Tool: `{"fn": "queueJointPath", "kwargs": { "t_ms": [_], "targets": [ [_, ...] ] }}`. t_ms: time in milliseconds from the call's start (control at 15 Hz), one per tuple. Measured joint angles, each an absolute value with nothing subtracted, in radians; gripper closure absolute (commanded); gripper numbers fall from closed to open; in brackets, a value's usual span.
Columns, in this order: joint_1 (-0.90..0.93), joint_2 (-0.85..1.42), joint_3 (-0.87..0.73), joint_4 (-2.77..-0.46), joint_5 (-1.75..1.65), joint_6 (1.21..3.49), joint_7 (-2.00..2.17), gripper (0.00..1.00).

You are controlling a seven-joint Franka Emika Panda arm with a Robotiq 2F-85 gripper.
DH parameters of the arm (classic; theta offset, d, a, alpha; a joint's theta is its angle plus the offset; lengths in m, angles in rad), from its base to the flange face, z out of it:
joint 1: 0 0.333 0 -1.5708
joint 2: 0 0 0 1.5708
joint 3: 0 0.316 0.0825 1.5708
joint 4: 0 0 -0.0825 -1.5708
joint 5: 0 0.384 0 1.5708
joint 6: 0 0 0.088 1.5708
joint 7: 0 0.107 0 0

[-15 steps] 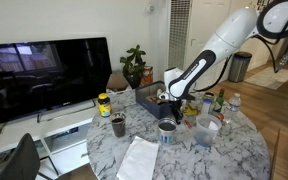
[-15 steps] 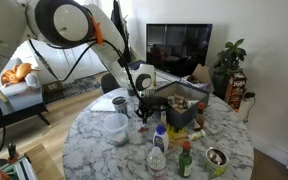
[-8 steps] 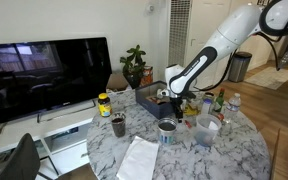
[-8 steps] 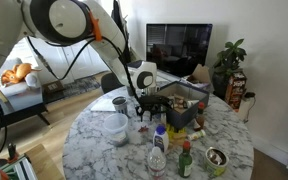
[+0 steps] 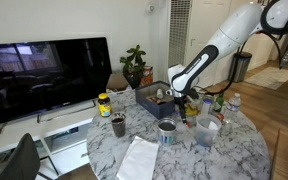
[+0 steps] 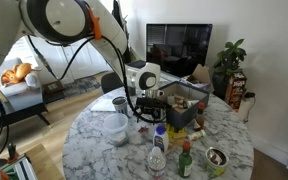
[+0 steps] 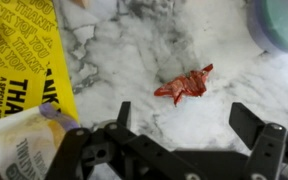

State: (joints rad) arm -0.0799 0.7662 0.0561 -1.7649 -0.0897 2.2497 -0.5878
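While gripper [image 7: 184, 120] hangs open above, red wrapper [image 7: 184, 85] lies crumpled on marble table [image 7: 174, 35].

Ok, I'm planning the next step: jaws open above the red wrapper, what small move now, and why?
Probably lift straight up: the red wrapper lies free on the marble table, and the gripper hangs clear of it, jaws open.

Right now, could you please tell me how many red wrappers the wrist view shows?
1: the crumpled red wrapper lies on the marble table, just ahead of the open gripper; the yellow packet could hide more.
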Motion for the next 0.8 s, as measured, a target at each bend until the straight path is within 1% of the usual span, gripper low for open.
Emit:
{"fn": "queueJointPath", "kwargs": {
  "t_ms": [200, 267, 333, 400, 467, 533, 800],
  "targets": [
    [-0.086, 0.781, 0.060, -1.766, -0.070, 2.248, -0.560, 0.00],
    [-0.088, 0.786, 0.060, -1.766, -0.066, 2.248, -0.548, 0.02],
    [-0.090, 0.790, 0.060, -1.766, -0.063, 2.248, -0.534, 0.05],
    [-0.092, 0.794, 0.060, -1.766, -0.062, 2.248, -0.521, 0.14],
    [-0.096, 0.798, 0.060, -1.766, -0.061, 2.248, -0.508, 0.20],
    [-0.098, 0.800, 0.060, -1.766, -0.061, 2.248, -0.497, 0.35],
    [-0.106, 0.801, 0.059, -1.763, -0.061, 2.248, -0.475, 0.67]
  ]
}}
